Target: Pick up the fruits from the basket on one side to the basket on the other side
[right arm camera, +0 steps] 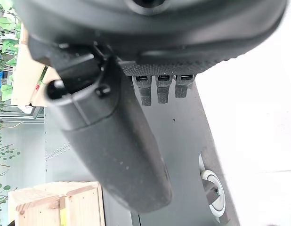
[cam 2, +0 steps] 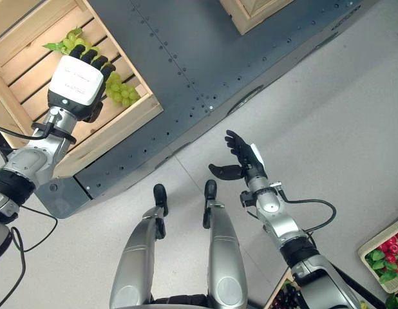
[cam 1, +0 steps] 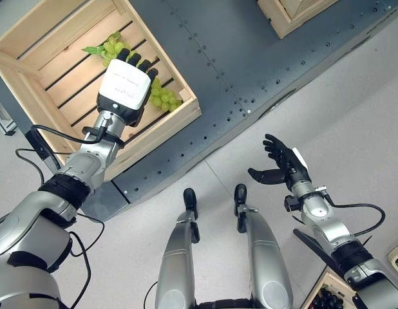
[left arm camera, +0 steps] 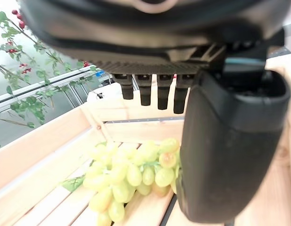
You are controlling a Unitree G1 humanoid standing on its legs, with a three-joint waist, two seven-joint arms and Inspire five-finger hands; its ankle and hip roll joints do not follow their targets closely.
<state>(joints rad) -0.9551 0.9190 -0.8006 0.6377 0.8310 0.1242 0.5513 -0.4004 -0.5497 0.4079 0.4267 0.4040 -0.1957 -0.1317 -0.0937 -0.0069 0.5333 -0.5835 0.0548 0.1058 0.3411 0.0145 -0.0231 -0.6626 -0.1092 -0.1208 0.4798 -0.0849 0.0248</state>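
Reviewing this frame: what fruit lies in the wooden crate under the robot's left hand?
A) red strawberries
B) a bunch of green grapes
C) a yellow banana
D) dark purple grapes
B: a bunch of green grapes lies on the slats of the wooden crate, beneath the open left hand.

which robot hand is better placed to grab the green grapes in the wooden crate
The left robot hand: it hovers open right over the green grapes in the wooden crate. The right robot hand hangs open over the floor, well away.
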